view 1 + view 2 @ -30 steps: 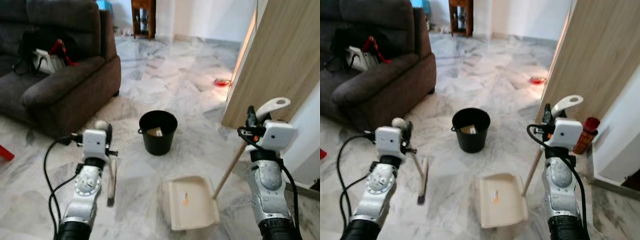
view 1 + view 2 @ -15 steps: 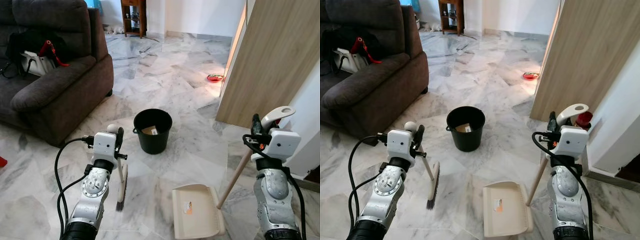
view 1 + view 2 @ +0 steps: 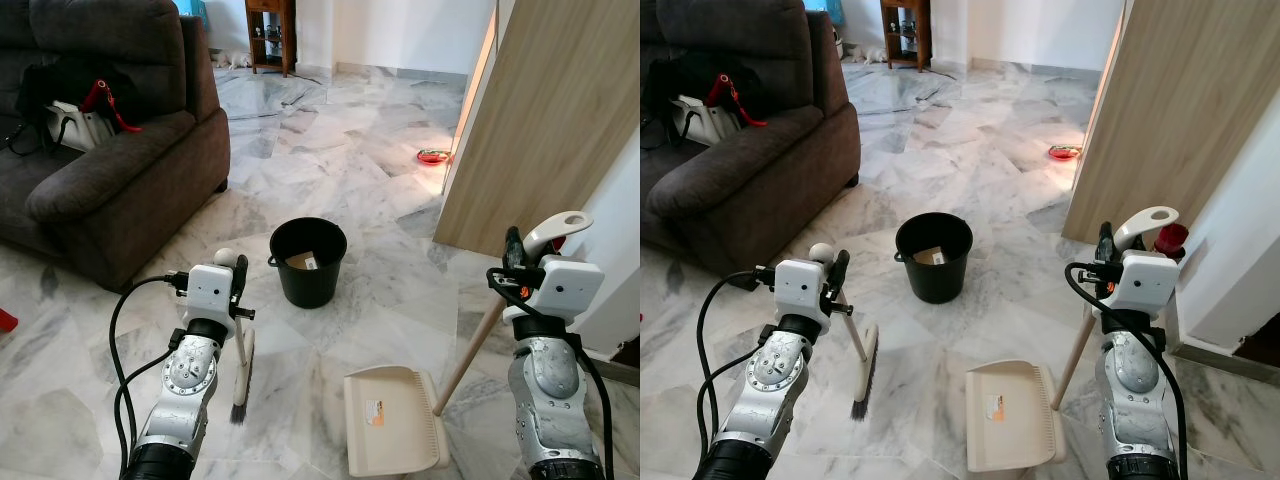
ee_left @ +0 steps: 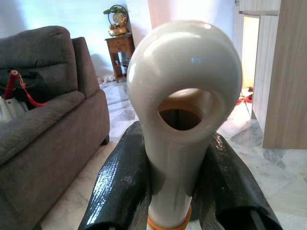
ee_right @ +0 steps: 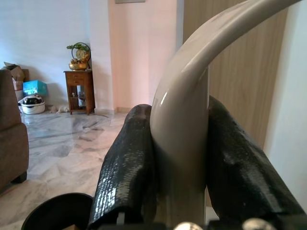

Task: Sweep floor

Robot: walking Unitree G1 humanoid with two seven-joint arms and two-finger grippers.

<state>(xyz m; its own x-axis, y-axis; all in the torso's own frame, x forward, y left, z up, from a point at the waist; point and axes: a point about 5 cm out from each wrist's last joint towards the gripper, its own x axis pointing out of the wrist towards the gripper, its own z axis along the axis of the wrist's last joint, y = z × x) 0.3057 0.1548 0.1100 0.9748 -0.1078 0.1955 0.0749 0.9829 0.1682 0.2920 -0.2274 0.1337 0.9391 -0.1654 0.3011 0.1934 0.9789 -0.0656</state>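
We see a dark grey fabric sofa (image 3: 110, 150) at our left on the white marble floor (image 3: 330, 170), and a round black plastic bucket (image 3: 308, 262) ahead. The cream plastic dustpan (image 3: 395, 433) lies flat by our right side, its long handle clamped in our right gripper (image 5: 180, 158). Our left gripper (image 4: 180, 191) clamps the cream hand broom (image 3: 241, 365), bristles down on the floor.

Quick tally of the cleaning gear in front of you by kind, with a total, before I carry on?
Brush, held by the left gripper: 1
Dustpan, its handle held by the right gripper: 1
Black bucket, standing on the floor ahead: 1
Total: 3
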